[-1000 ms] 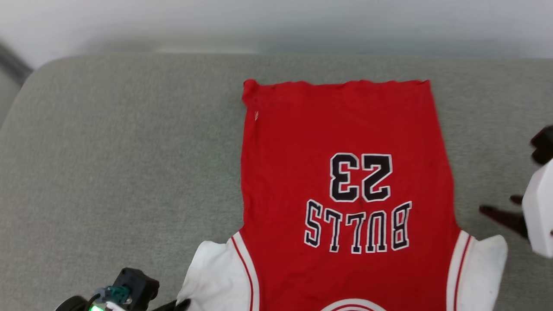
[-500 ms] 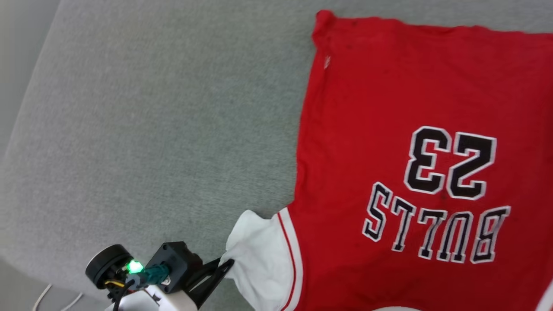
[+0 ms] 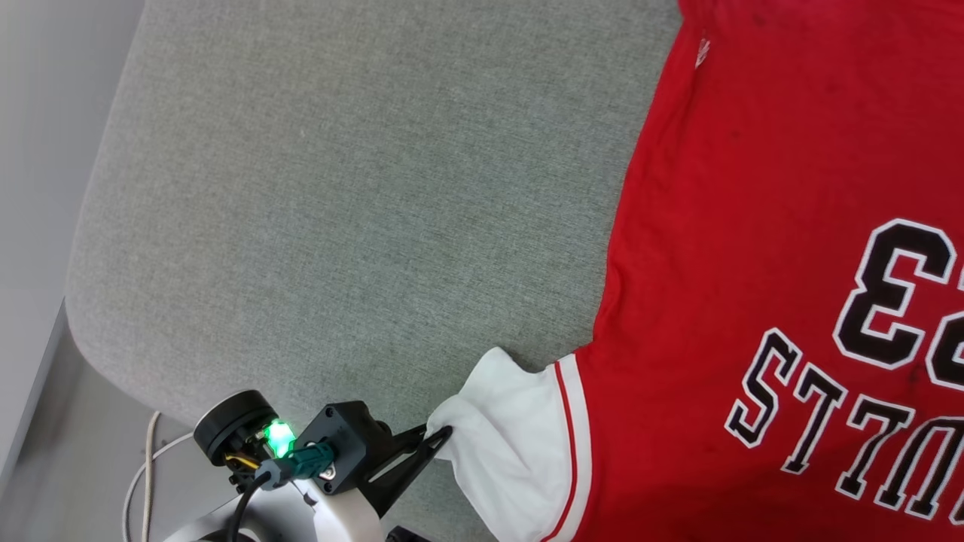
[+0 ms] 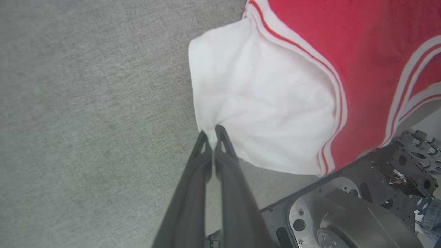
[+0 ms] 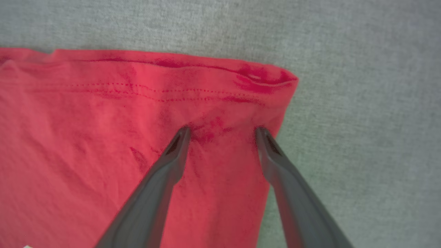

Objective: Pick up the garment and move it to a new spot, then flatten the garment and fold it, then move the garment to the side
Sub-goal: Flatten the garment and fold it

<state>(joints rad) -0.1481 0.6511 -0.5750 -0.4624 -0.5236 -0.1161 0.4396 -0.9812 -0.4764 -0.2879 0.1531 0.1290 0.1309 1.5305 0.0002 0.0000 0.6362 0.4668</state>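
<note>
Left gripper (image 4: 211, 132), with two long dark fingers, is pinched tight shut on the edge of the white short sleeve (image 4: 258, 103) of the red jersey-style T-shirt (image 3: 753, 226), which has striped trim and black, white-edged print. In the head view this gripper (image 3: 443, 435) sits at 7 o'clock. The shirt lies spread out from 12 to 5 o'clock on the grey, cloth-covered worktop (image 3: 339, 188), with its print upside down. The sleeve sticks out at 9 o'clock from the shirt's body.

Right gripper (image 5: 223, 130) is wide open and holds nothing. Its two tips press on the red cloth just under the stitched hem (image 5: 172, 91) — the hem's corner is at 2 o'clock from them in the right wrist view.

A small green light (image 3: 279, 435) glows on the left wrist.
</note>
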